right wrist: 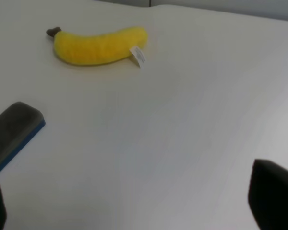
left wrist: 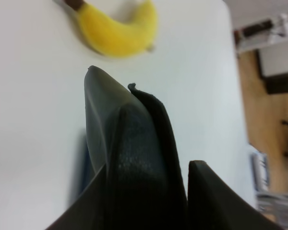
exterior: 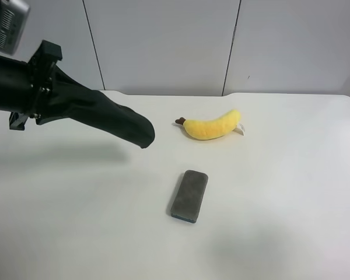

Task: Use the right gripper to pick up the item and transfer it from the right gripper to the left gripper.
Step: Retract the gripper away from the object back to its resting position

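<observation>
**Left wrist view: handover looks done, green case in the left claw**

Left wrist view gives us the clearest answer. The green case (left wrist: 129, 143) sits clamped between the two black fingers of the left claw (left wrist: 149, 196), with its rounded end sticking out past them. From the exterior high view we see the same green case (exterior: 114, 121) held up off the table (exterior: 291, 204) by the arm at that view's left, touching nothing below.

The right claw (right wrist: 134, 201) stands wide apart with nothing between its jaws. Only bare table lies under it, with the banana (right wrist: 98, 45) and one end of the grey case (right wrist: 14, 129) off to one side.

We judge both parts finished: the pickup and the pass across. Neither the banana (exterior: 213, 125) nor the grey case (exterior: 189, 196) is touched. All we can see left is for the left claw to hold its grip; whether a set-down follows, the task does not say.
</observation>
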You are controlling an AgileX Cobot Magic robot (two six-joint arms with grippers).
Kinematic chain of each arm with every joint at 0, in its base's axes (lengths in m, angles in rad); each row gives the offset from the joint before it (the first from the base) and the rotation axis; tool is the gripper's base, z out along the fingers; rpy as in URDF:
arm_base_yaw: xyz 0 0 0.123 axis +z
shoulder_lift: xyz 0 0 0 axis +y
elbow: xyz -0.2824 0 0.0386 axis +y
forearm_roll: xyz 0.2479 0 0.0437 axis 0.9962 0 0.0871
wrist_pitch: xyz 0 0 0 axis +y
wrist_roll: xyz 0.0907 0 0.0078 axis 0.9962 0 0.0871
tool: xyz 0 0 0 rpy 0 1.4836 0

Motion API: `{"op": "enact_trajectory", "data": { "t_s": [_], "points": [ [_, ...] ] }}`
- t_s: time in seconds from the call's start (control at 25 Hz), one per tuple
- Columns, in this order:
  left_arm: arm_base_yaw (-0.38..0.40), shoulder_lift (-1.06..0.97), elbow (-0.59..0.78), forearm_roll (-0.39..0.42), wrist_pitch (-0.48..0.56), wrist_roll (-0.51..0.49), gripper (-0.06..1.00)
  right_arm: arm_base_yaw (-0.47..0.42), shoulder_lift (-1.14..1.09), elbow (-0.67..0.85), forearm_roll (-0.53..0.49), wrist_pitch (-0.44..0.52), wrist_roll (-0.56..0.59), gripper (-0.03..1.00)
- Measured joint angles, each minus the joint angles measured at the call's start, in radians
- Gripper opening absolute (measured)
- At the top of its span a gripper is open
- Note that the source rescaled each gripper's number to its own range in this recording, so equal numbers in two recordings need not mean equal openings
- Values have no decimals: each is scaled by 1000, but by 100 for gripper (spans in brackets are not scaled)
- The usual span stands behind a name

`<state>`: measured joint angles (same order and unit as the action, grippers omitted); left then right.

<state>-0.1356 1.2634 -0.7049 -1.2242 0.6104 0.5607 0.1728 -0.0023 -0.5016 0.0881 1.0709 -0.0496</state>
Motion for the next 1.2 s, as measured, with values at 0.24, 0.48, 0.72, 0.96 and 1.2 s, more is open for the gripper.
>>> {"op": "enact_trajectory", "data": {
  "t_s": [0.24, 0.48, 0.72, 0.96, 1.2],
  "points": [
    [41, 225, -59, -32, 13, 129, 0, 0, 0, 0, 0, 0, 0, 100],
    [170, 405, -136, -101, 139, 316, 0, 0, 0, 0, 0, 0, 0, 100],
    [265, 472, -141, -101, 175, 421, 0, 0, 0, 0, 0, 0, 0, 100],
    [309, 472, -143, -101, 194, 433, 27, 0, 0, 0, 0, 0, 0, 100],
    [350, 472, -143, -101, 157, 434, 97, 0, 0, 0, 0, 0, 0, 100]
  ]
}}
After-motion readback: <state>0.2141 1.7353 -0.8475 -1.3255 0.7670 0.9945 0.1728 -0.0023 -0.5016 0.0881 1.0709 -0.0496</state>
